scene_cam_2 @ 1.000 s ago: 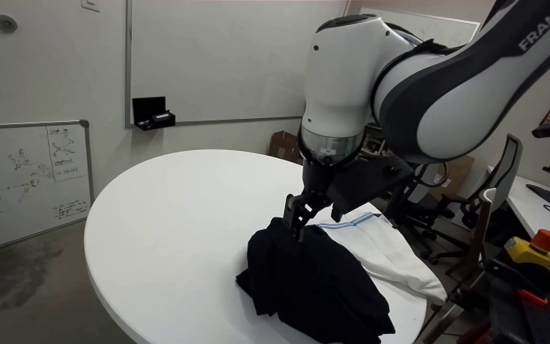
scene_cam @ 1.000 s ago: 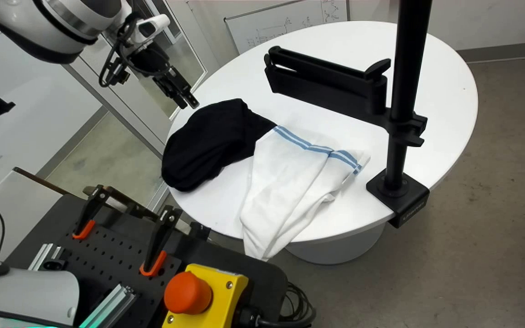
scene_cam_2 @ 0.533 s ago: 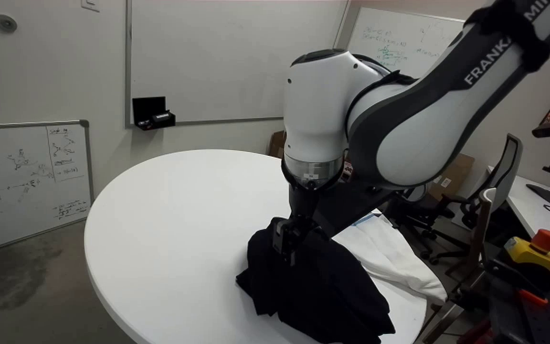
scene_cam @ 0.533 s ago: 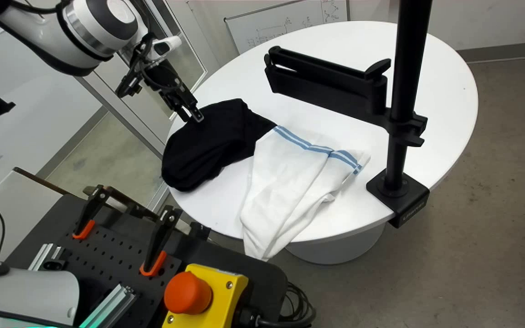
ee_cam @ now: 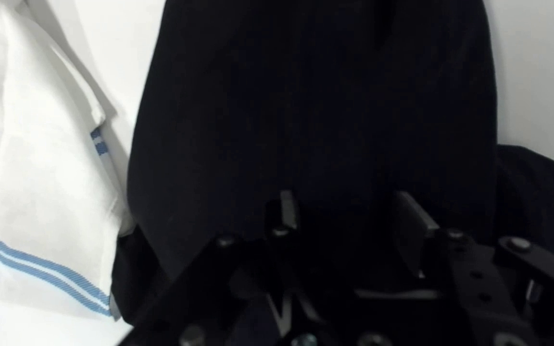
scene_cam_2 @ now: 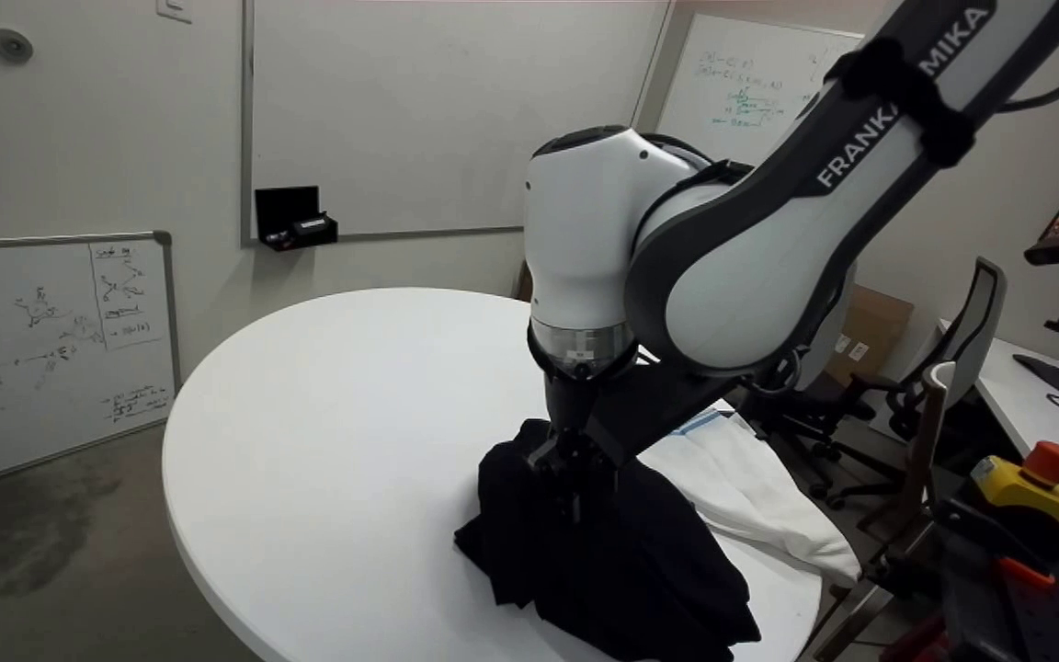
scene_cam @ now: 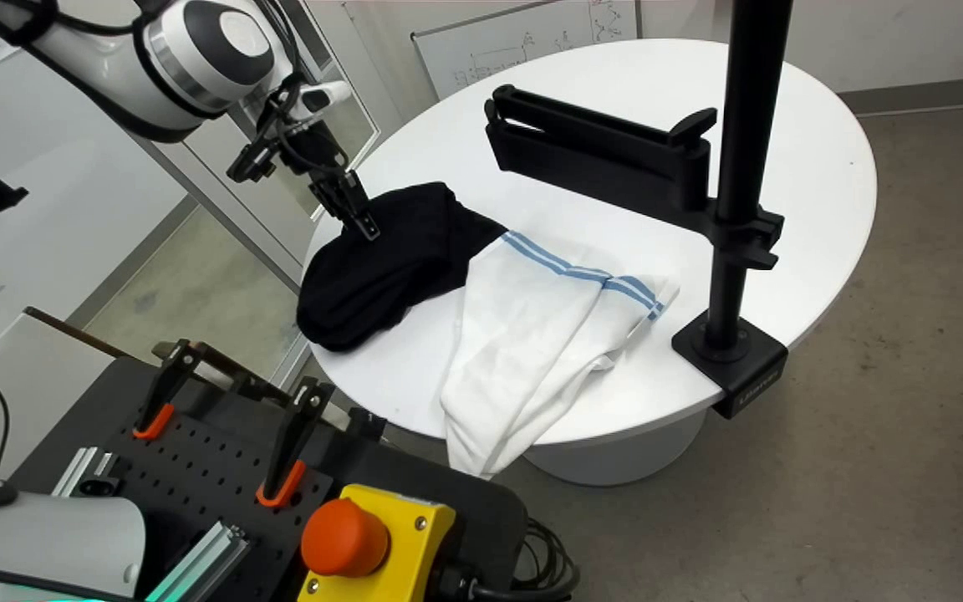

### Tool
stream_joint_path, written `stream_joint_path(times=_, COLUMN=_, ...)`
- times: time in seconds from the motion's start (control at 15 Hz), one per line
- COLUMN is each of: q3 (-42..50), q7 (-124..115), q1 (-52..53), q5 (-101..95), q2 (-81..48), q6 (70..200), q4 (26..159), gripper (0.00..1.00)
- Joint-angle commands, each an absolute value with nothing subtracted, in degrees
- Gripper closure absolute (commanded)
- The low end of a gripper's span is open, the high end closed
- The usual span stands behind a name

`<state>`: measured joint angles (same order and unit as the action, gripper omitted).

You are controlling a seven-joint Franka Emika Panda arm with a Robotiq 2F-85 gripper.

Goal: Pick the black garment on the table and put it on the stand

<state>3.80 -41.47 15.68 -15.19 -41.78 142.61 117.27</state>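
The black garment (scene_cam: pixel 415 267) lies in a bunched heap near the edge of the white round table (scene_cam: pixel 807 184). It also shows in an exterior view (scene_cam_2: pixel 649 579) and fills the middle of the wrist view (ee_cam: pixel 315 120). My gripper (scene_cam: pixel 370 229) points down at the garment's upper part, also in an exterior view (scene_cam_2: pixel 575 501). In the wrist view its fingers (ee_cam: pixel 346 211) stand apart over black cloth. Whether cloth lies between them is too dark to tell. The black stand (scene_cam: pixel 736 117), with a folded side arm (scene_cam: pixel 590 155), is clamped to the table edge.
A white cloth with blue stripes (scene_cam: pixel 540 343) lies beside the garment and hangs over the table edge; it also shows in the wrist view (ee_cam: pixel 51 158). A yellow box with a red button (scene_cam: pixel 398 543) and orange-tipped clamps (scene_cam: pixel 289 451) are on the black bench.
My gripper has come almost straight down, from above the garment to its surface. Its fingers appear closer together in an exterior view. The garment has barely moved; the white cloth and stand are unchanged.
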Motion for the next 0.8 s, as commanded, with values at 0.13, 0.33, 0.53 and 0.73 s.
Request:
stream_joint_path(times=0.13, q3=4.5, q7=-39.4, q1=16.2, q5=-12.9, q2=-43.3, q6=140.8, q4=114.7, gripper=0.94)
stream_joint_path(times=0.33, q3=4.4, q7=-39.4, q1=15.9, q5=-12.5, q2=-42.5, q6=141.2, q4=115.2, gripper=1.00)
stream_joint_path(times=0.53, q3=4.4, q7=-39.5, q1=15.4, q5=-11.4, q2=-39.0, q6=142.2, q4=118.2, gripper=0.99)
stream_joint_path(times=0.73, q3=4.6, q7=-39.4, q1=14.5, q5=-10.3, q2=-33.3, q6=143.7, q4=122.6, gripper=0.99)
